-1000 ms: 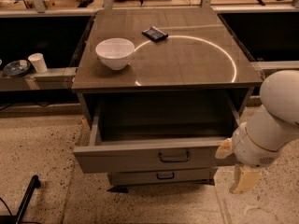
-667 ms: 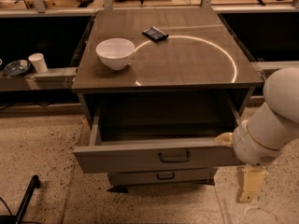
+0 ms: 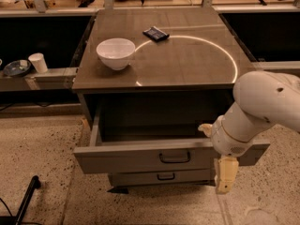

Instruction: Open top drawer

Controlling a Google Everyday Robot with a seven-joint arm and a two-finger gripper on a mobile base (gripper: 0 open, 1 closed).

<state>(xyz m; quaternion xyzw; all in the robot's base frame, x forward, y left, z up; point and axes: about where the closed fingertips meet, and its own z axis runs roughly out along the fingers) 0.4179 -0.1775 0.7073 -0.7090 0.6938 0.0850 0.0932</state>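
Note:
The top drawer [image 3: 140,158] is the widest grey drawer and stands pulled out from the cabinet. Its deep grey box is in view with nothing showing inside, and the small dark loop handle [image 3: 175,157] is on the flat front. My gripper [image 3: 214,157] is at the right end of the drawer front, to the right of the handle and apart from it. It is open and holds nothing. One cream finger [image 3: 205,128] points over the drawer's edge and the other [image 3: 226,175] hangs below the front. My white arm [image 3: 269,100] hides the drawer's right side.
A narrower drawer [image 3: 161,176] sits closed below. On the cabinet top [image 3: 187,64] are a white bowl [image 3: 116,52] and a small dark object [image 3: 155,33]. A low shelf at the left holds a white cup [image 3: 38,63] and a dish [image 3: 16,68]. A black bar [image 3: 26,198] lies on the floor.
The gripper has shifted a little to the left along the drawer front and has opened wider. The drawer stays pulled out as before.

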